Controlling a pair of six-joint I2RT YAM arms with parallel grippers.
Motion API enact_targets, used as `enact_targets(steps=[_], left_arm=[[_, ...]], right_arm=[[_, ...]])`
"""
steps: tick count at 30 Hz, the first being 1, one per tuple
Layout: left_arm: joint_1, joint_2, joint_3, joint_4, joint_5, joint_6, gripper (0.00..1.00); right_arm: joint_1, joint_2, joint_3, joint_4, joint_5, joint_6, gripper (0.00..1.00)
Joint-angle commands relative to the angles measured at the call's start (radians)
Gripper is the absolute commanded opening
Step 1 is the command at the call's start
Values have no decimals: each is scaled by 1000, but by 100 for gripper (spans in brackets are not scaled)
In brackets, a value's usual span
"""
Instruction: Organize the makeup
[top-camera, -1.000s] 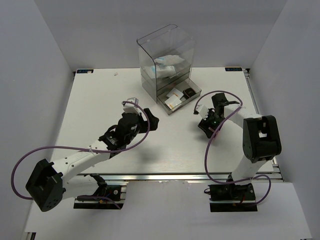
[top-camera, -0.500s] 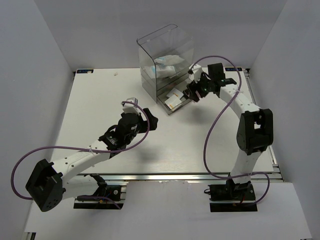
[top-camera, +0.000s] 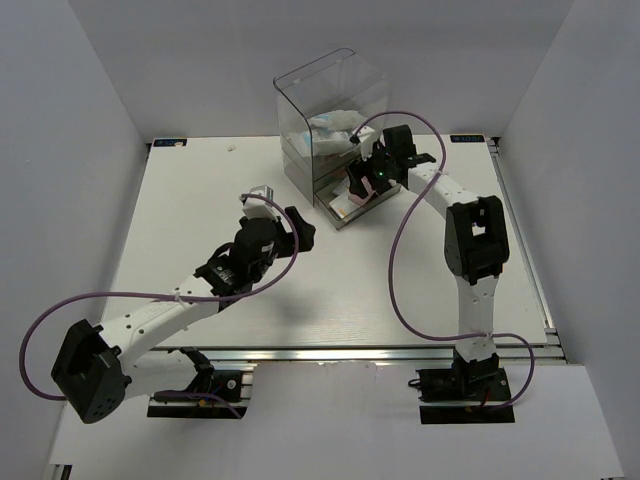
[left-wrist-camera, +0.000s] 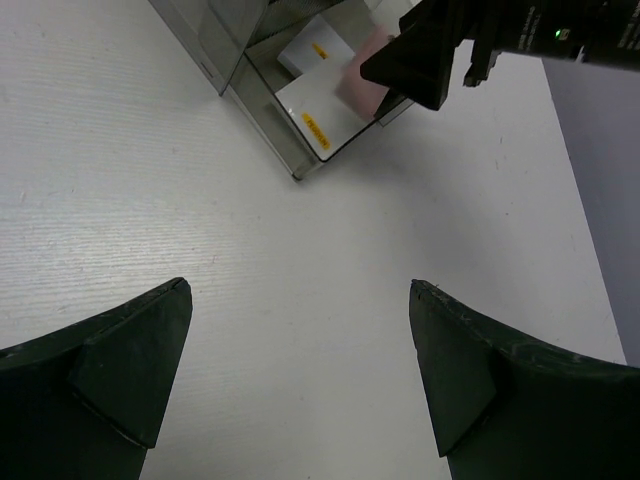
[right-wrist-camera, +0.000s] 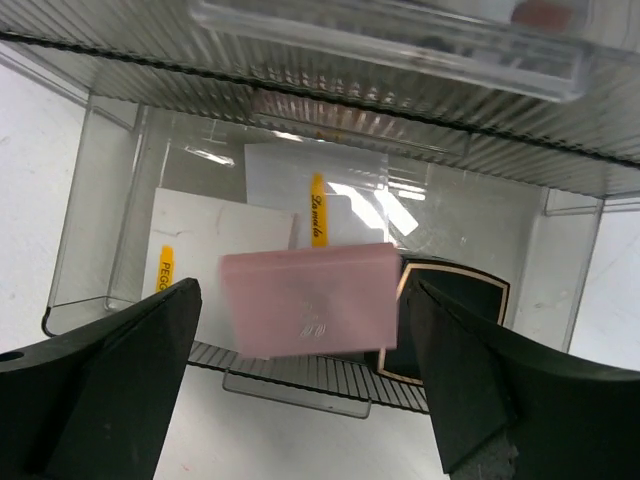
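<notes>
The pink square palette (right-wrist-camera: 310, 300) is blurred between the spread fingers of my right gripper (right-wrist-camera: 305, 290), with a gap on each side, just above the open bottom drawer (right-wrist-camera: 100, 250). In that drawer lie white packets with yellow labels (right-wrist-camera: 215, 250) and a black square compact (right-wrist-camera: 450, 290). From above, the right gripper (top-camera: 365, 180) hangs over the drawer (top-camera: 340, 215). My left gripper (left-wrist-camera: 300, 290) is open and empty above bare table, short of the drawer's corner (left-wrist-camera: 295, 165). The left wrist view also shows the palette (left-wrist-camera: 360, 85).
The tall clear plastic drawer box (top-camera: 330, 110) stands at the back centre, with white packets on its upper level (top-camera: 335, 130). Grey walls close in the white table (top-camera: 200, 200) on three sides. A metal rail (top-camera: 350, 352) runs along the near edge.
My right arm swung from the table's mid-right up to the open drawer. The pink palette now sits loose between its open jaws. My left gripper shifted slightly toward the back.
</notes>
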Motion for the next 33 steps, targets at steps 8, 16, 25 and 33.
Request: enact_targets(steps=[8,16,25,33], left_arm=[[52,79,192,-12,47,70,98],[204,195,507,-100,129,131,10],[338,543,1063,-198,208,161,13],[468,841,1418,-212,334,-6,13]], right_arm=[[-10,-105,-37,59,-43,-31,89],[-126,-374,-459,373,-211,30,87],[-168,-297,-500,91,-79,260,0],[-154,-179,-450,77,17,766,0]])
